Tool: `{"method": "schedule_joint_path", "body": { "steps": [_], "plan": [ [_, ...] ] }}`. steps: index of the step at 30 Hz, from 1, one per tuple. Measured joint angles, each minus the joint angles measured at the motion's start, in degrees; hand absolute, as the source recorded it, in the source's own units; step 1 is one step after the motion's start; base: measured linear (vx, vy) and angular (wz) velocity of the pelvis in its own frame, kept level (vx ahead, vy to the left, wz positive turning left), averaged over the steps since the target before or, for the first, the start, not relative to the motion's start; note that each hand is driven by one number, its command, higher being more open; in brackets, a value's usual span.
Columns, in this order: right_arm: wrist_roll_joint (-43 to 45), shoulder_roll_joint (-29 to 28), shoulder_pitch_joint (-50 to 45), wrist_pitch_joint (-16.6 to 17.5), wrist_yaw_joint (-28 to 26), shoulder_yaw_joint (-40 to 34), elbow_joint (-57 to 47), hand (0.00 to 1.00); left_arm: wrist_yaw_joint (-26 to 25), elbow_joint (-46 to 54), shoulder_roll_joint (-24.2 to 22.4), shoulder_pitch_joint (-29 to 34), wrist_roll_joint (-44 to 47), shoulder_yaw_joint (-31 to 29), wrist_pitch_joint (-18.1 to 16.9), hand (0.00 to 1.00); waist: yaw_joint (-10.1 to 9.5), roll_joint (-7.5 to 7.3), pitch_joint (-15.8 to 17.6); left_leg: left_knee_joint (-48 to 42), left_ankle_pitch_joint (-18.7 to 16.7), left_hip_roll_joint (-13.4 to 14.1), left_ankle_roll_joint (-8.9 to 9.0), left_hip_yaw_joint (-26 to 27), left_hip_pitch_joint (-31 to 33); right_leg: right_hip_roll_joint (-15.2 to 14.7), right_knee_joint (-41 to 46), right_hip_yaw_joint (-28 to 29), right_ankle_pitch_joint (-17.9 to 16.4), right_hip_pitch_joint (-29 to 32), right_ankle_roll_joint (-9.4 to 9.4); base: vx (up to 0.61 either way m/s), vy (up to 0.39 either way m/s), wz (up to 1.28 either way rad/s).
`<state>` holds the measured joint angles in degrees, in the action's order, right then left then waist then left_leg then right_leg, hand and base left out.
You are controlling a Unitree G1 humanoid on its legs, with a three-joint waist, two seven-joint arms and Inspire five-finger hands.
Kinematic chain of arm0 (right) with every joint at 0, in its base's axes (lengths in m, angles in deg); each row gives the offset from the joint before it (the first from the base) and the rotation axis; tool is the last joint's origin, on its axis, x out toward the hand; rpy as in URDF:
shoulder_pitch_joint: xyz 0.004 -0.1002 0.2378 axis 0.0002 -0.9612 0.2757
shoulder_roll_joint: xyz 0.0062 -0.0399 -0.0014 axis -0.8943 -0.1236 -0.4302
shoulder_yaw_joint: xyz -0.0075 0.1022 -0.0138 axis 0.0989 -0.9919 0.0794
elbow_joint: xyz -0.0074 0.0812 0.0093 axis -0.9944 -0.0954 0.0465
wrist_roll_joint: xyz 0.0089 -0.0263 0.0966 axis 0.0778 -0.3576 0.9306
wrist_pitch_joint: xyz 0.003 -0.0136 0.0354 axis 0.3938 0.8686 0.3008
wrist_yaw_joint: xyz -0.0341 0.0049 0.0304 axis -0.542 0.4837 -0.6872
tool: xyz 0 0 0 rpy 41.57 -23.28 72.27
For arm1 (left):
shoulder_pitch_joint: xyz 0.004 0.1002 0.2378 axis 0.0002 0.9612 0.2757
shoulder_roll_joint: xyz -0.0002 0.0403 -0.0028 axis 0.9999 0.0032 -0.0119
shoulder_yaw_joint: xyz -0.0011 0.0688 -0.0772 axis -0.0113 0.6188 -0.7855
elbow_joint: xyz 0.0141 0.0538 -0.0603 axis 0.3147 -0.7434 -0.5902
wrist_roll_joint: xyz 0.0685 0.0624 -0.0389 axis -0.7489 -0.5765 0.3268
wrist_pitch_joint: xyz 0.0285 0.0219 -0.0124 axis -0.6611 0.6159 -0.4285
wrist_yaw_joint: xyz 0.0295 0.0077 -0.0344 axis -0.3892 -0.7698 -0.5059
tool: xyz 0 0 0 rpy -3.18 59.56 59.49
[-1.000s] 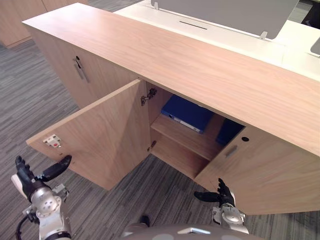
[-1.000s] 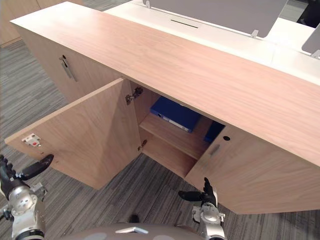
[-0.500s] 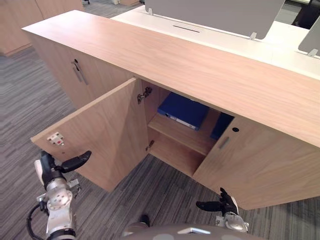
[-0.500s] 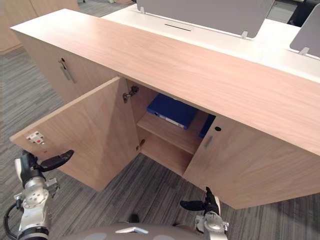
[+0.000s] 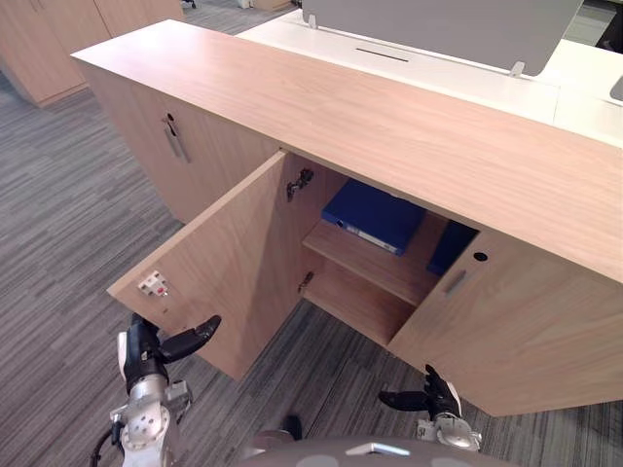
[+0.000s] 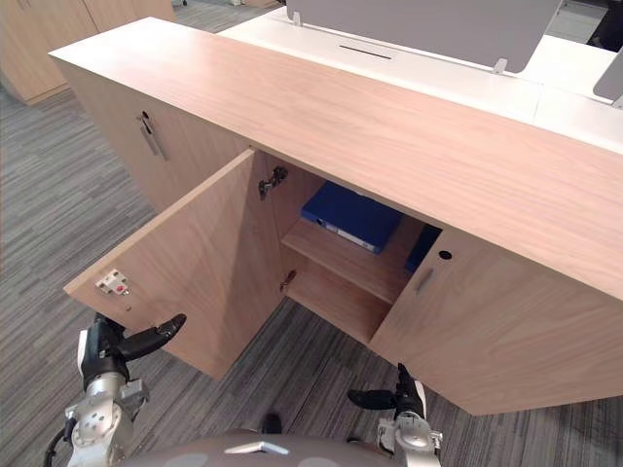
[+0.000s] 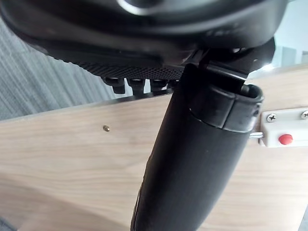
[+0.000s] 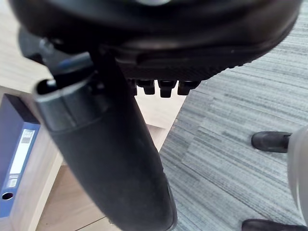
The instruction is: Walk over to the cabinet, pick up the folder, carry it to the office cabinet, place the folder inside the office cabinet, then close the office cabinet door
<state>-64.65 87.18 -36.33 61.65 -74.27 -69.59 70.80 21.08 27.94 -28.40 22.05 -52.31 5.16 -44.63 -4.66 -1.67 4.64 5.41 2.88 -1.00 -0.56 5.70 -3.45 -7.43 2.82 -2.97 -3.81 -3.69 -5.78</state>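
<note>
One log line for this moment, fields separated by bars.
folder: on shelf in cabinet | left door: open | left hand: open, empty, by door edge | right hand: open, empty

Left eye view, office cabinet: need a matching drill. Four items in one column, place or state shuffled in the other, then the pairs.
1. blue folder
2. left door
3. right door
4. left hand

A. closed
B. open, near the wide door's free corner
C. flat on the inner shelf
D. swung wide, white latch on its inner face

Pairs: 1-C, 2-D, 3-A, 4-B
</note>
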Motion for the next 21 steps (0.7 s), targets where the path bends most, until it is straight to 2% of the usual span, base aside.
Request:
{"method": "schedule_joint_path", "body": {
  "steps": [7,12,17,21],
  "plan": [
    [-0.04,-0.32,-0.08,0.04,-1.17,0.63,-0.87,1.0,4.24,0.92,1.2,4.09,0.51,6.0,0.07,1.0,-0.23,-0.17,-0.05,0.0,-0.04,-0.57,-0.26,1.78,0.81,-0.62,0.43,1.62,-0.02,1.88,-0.89,-0.04,0.025,-0.09],
    [-0.06,0.1,-0.15,0.04,-1.37,2.57,-0.76,1.0,7.25,-1.25,3.94,4.71,0.45,13.6,0.13,1.0,0.12,-0.14,-0.12,-0.01,0.11,-0.46,-0.2,3.18,2.07,-0.36,0.51,3.35,0.12,3.86,-0.82,-0.03,0.007,-0.13],
    [-0.07,0.63,0.45,0.12,-1.63,3.85,-0.11,1.0,11.99,-5.67,6.14,2.32,-4.52,24.57,0.24,1.0,3.06,0.03,-0.42,-0.12,-0.65,-0.38,-0.57,7.36,1.84,-0.05,-0.16,7.65,1.63,5.4,-0.38,0.01,0.031,-0.43],
    [-0.07,1.04,0.3,0.07,-1.66,4.62,1.12,1.0,12.39,-9.57,5.39,-3.56,-7.44,28.81,0.52,1.0,5.07,-0.05,-0.81,-0.29,-1.2,-0.23,-0.56,9.49,1.25,0.37,-0.95,9.89,2.69,5.61,-0.36,0.02,0.036,-0.36]
  ]
}}
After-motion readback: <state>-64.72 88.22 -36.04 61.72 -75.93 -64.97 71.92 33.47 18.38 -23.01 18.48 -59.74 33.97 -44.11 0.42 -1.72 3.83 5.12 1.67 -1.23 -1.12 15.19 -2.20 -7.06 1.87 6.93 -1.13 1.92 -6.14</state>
